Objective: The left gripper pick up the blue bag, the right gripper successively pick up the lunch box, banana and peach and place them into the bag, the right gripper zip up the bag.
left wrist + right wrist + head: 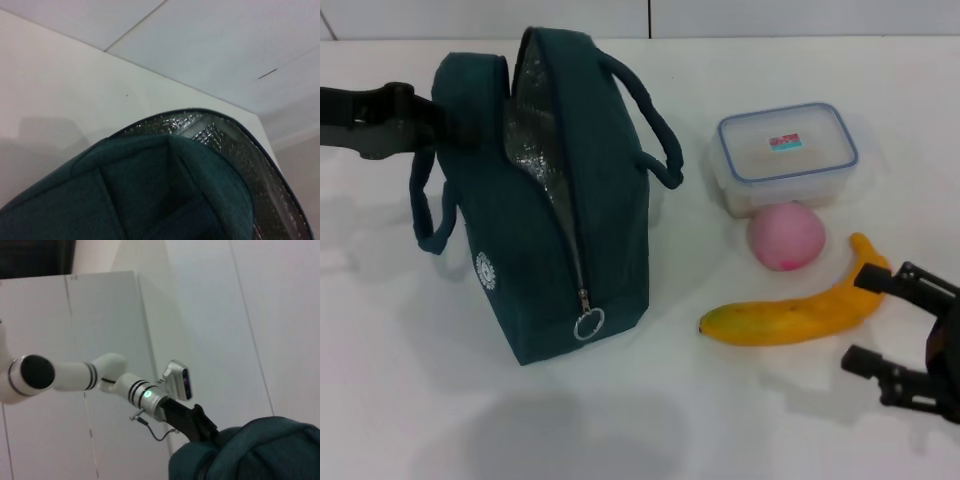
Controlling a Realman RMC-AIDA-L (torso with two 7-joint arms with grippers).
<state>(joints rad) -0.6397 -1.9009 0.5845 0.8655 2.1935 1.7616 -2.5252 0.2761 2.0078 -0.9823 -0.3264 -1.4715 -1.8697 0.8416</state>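
A white, smooth surface carries four things: one bag, one box, one peach and one banana.

The blue bag stands upright on the left half of the surface. It is soft dark teal fabric, roughly box-shaped with rounded top corners, and has two padded loop handles, one on each side. Its zipper runs down the near end and is undone, so the top gapes and shows crinkled silver lining. One metal ring pull hangs at the zipper's lower end, and one small round white logo sits on the side panel.

The left claw reaches in from the left edge, black and blocky, its tip pressed against the bag's upper far corner. Its fingers are hidden by the fabric, so whether it grips cannot be told. The left wrist view shows only teal fabric and silver lining close up.

To the right of the bag, well apart from it, lies the lunch box: clear plastic, rectangular with rounded corners, blue-rimmed lid, one small red-and-teal label. Just in front of it, touching or nearly so, sits the peach, a round, matte pink ball. In front of that lies the banana, long, curved, yellow with orange tinges.

The right claw sits low at the right edge, near the banana's stem end, its two black fingers spread wide and holding nothing.
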